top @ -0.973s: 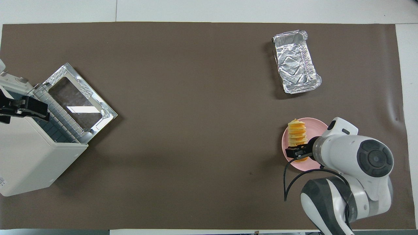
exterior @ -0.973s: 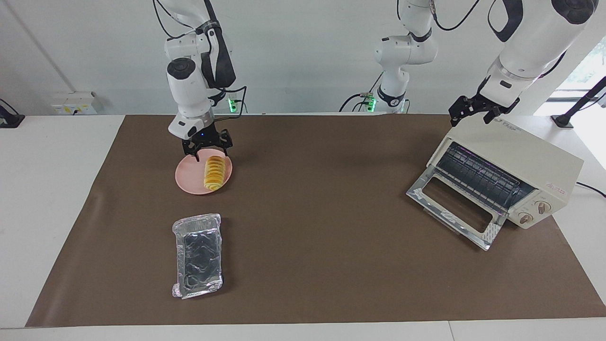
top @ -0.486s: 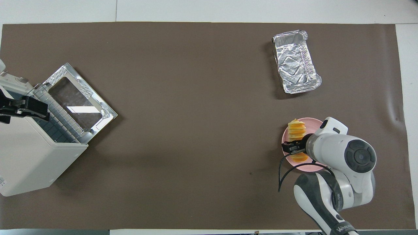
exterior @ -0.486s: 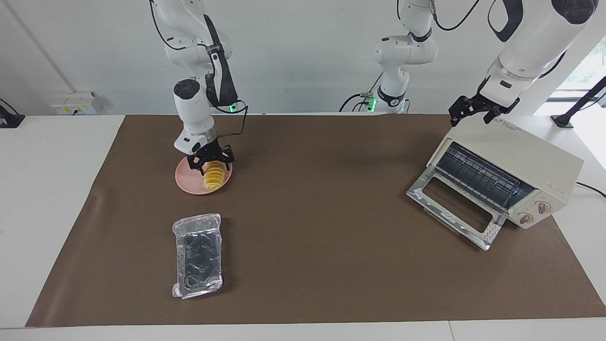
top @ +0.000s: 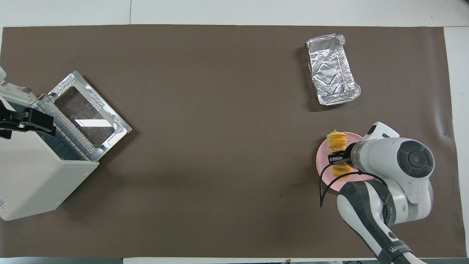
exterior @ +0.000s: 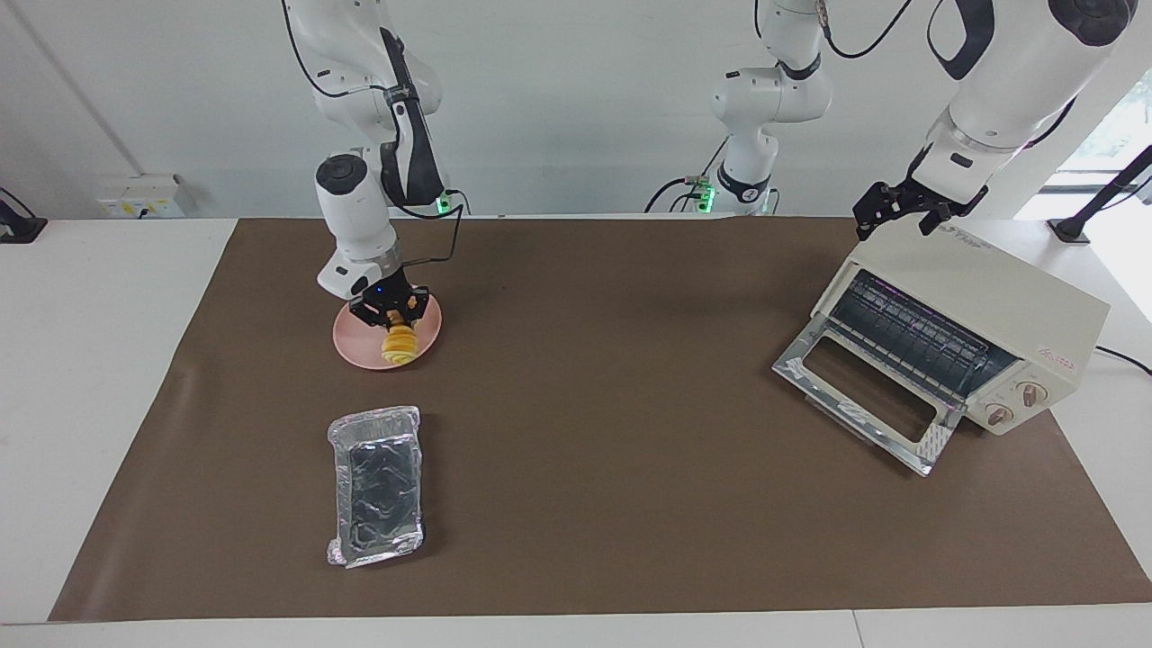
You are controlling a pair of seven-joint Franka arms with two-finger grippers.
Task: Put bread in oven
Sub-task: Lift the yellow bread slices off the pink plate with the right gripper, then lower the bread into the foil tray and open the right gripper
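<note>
The golden-yellow ridged bread (exterior: 401,347) lies on a round pink plate (exterior: 355,346) toward the right arm's end of the table. My right gripper (exterior: 391,315) is down on the loaf's middle and shut on it. In the overhead view the gripper (top: 339,158) crosses the bread (top: 337,139), whose two ends show on the plate (top: 322,161). The cream-white oven (exterior: 981,288) stands at the left arm's end with its glass door (exterior: 864,396) dropped open and its wire rack showing. My left gripper (exterior: 900,216) waits open over the oven's top; it also shows in the overhead view (top: 27,121).
A crinkled silver foil tray (exterior: 376,486) lies on the brown mat farther from the robots than the plate; it also shows in the overhead view (top: 331,69). The oven (top: 33,183) and its open door (top: 88,117) take up the mat's corner.
My right gripper has come down from just above the plate onto the bread. The loaf has shifted slightly on the plate. The left arm has not moved.
</note>
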